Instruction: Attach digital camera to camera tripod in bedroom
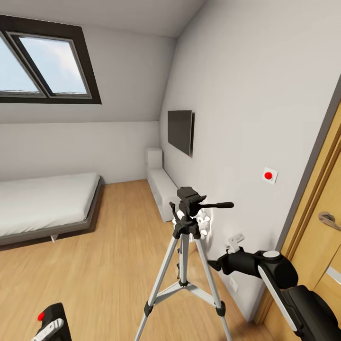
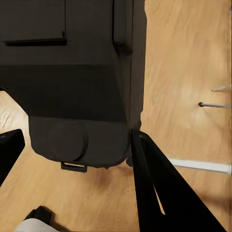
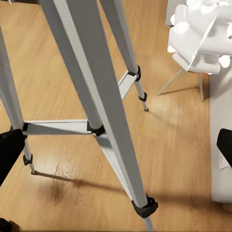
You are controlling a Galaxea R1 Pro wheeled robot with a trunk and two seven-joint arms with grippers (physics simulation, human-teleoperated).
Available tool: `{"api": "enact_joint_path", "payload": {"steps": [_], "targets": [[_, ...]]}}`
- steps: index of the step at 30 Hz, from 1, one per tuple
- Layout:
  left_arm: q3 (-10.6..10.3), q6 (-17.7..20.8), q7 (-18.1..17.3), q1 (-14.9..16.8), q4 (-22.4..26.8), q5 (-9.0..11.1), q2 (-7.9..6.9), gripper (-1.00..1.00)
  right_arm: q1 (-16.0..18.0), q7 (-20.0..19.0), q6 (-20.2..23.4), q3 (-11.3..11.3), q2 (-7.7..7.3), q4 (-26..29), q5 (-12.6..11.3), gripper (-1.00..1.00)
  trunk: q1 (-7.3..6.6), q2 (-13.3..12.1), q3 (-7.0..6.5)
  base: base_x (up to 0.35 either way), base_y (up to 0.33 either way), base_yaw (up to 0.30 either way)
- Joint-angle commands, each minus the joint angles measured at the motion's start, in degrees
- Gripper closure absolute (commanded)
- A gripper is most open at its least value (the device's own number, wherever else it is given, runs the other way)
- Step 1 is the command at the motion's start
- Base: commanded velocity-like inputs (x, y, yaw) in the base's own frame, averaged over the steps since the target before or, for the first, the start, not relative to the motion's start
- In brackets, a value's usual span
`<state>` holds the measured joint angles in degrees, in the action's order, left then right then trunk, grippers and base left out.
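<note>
While the left gripper clamps the camera, tripod upright on wood floor, right gripper spread open near its legs.

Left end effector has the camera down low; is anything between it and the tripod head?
Nothing visible blocks the way. The digital camera sits low, left of the camera tripod, with open air up to its bare head. The pan handle juts right. The right end effector hangs beside the right leg, well below the head.
</note>
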<state>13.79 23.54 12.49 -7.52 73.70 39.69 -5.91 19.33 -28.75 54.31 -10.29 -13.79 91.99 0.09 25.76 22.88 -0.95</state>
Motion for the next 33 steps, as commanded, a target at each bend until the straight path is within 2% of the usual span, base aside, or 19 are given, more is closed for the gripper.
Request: {"api": "enact_joint_path", "payload": {"steps": [1, 8, 18, 27, 33], "targets": [[-0.06, 0.34, 0.33, 0.40, 0.10, 0.35, -0.06, 1.00, -0.06, -0.12, 0.22, -0.20, -0.03, -0.01, 0.06, -1.00, 0.02, 0.04, 0.01, 0.000, 0.000, 0.000], [-0.30, 0.70, 0.15, 2.38, 0.06, 0.24, -0.21, 1.00, -0.85, -0.23, -0.89, -1.87, -0.08, -0.12, 0.09, -1.00, 0.02, 0.04, 0.01, 0.000, 0.000, 0.000], [-0.54, 0.84, -0.48, 2.95, 0.16, -0.21, -0.72, 1.00, -1.10, -0.33, -2.78, -2.51, 0.44, -0.48, 0.09, -1.00, 0.02, 0.04, 0.01, 0.000, 0.000, 0.000], [-2.14, 3.52, -5.85, 3.32, 0.71, -1.43, -3.23, 1.00, -1.13, -0.36, -9.35, -2.55, 0.68, -2.39, 0.19, -1.00, 0.02, 0.04, 0.01, 0.000, 0.000, 0.000], [-2.61, 3.67, -7.22, 3.56, 0.76, -1.85, -3.54, 1.00, -1.13, -0.29, -11.01, -2.41, 0.70, -3.54, 0.19, -1.00, 0.02, 0.04, 0.01, 0.000, -0.009, 0.000]]}}
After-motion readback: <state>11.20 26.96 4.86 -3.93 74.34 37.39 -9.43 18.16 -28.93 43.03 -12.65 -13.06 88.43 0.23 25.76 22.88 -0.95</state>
